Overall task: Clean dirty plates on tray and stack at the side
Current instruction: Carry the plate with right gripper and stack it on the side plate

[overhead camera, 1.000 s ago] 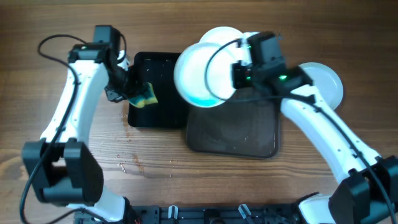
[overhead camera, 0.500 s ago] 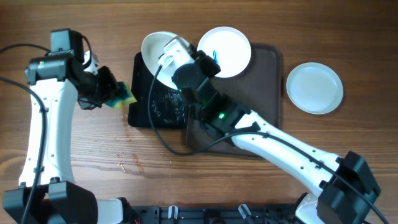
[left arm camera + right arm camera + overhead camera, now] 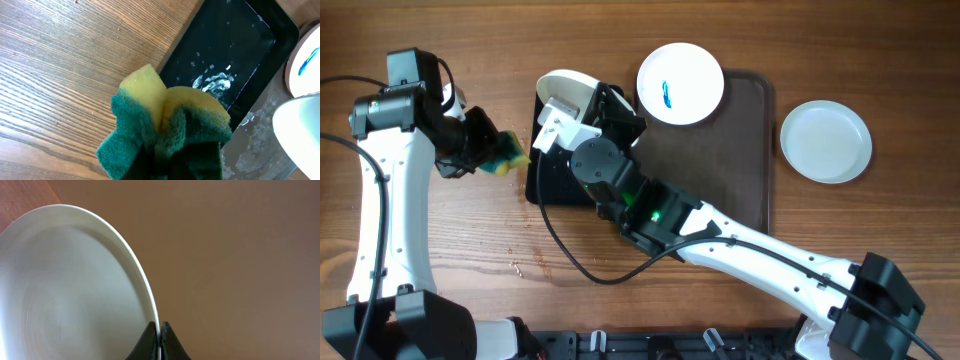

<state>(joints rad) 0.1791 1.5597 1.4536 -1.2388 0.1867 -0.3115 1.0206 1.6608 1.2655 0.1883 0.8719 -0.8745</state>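
The worktop (image 3: pixel 450 250) is seen in warm brown wood, streaked with darker grain. The tray (image 3: pixel 740 180) is coloured dark brown. The smaller tray (image 3: pixel 230 40) is black and flecked with white. A blue smear is borne by the white plate on the tray (image 3: pixel 692 70). The plate at the right (image 3: pixel 825 140) and the tilted plate (image 3: pixel 70 295) are shown plain white. The sponge (image 3: pixel 165 120) is yellow, backed with dark green.

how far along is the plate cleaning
Done: one plain plate sits on the table beside the tray. In hand: the right gripper pinches a second plate over the black tray; the left gripper holds the sponge. Left: the blue-smeared plate on the tray, then stacking.
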